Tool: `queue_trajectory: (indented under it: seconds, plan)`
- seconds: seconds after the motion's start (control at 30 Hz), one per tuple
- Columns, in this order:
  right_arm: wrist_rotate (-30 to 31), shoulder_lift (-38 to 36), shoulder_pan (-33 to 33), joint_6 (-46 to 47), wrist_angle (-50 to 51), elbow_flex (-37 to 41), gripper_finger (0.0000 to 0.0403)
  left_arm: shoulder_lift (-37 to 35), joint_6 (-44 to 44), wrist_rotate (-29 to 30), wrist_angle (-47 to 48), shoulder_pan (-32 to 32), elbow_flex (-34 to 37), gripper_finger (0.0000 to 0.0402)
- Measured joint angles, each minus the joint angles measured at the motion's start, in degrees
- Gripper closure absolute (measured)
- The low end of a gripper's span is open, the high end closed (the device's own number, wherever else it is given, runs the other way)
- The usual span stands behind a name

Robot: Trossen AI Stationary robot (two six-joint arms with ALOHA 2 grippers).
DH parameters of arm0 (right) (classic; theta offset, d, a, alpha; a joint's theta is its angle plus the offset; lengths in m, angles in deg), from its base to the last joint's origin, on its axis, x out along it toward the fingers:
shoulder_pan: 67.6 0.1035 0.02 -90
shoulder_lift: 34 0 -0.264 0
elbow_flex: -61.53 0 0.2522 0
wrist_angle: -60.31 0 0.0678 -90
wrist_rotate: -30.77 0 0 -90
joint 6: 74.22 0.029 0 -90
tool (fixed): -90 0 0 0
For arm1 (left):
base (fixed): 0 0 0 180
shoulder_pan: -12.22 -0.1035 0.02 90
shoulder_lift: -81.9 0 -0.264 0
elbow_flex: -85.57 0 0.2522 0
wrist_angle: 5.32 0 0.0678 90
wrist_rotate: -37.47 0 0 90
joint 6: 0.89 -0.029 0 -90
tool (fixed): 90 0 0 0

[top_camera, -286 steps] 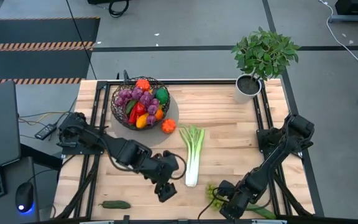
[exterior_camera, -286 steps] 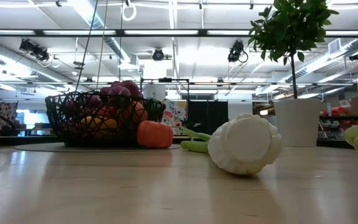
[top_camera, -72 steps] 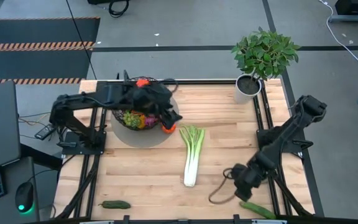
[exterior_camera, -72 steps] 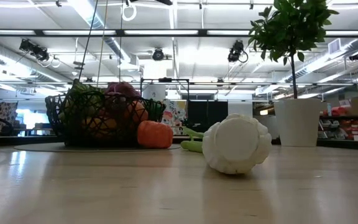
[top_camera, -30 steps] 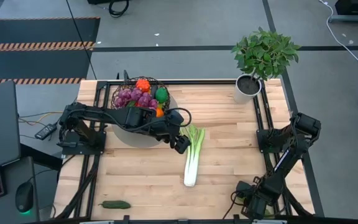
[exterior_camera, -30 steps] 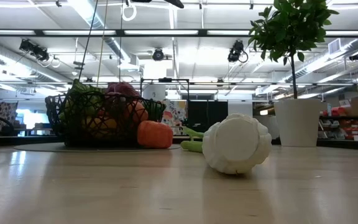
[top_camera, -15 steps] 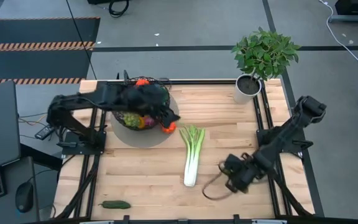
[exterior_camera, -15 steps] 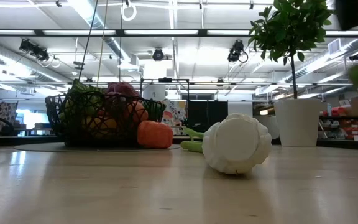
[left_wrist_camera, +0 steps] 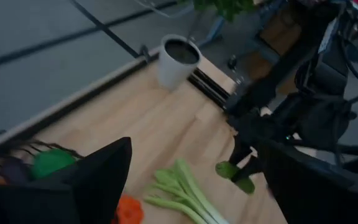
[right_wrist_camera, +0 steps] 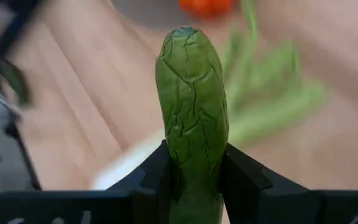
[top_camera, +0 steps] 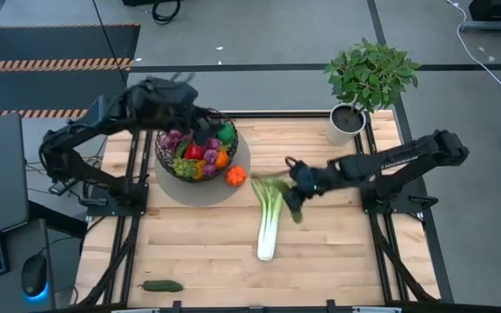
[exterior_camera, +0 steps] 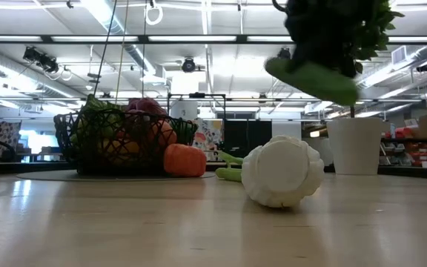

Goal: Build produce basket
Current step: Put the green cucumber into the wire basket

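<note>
1. Bench (top_camera: 190, 248): wire basket (top_camera: 165, 153) sits at about 10 o'clock, piled with produce.
2. Leek (top_camera: 269, 217) lies mid-bench.
3. Right hand (top_camera: 296, 193) hangs above the leek's leaves, clamped on a cucumber (right_wrist_camera: 191, 118).
4. Left hand (top_camera: 200, 130) hovers over the basket, fingers apart.

Industrial lab hall, grey concrete floor (top_camera: 277, 35), hazard-striped mat (top_camera: 55, 63), ceiling strip lights (exterior_camera: 199, 38)
</note>
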Motion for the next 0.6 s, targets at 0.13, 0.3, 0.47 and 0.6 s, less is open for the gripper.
queue_trajectory:
  seconds: [0.13,0.3,0.47,0.6]
  plan:
    - [-0.17,-0.74,-5.14,-7.54,-9.17,0.0,0.029,-1.44,-3.07,0.04,0.02,-2.96,0.0,0.0045]
    - [-1.84,-0.8,-10.17,-10.67,-16.07,0.0,0.0289,-1.41,-4.27,-0.02,0.1,-4.58,0.0,0.0045]
    - [-5.91,-0.78,-14.6,-14.19,-18.92,0.0,0.0289,-1.41,-4.3,1.27,-1.13,-4.69,0.02,0.0045]
    - [-10.15,-0.78,-17.22,-16.31,-23.36,0.0,0.0289,-1.41,-4.32,2.13,-7.07,-4.69,0.02,0.0045]
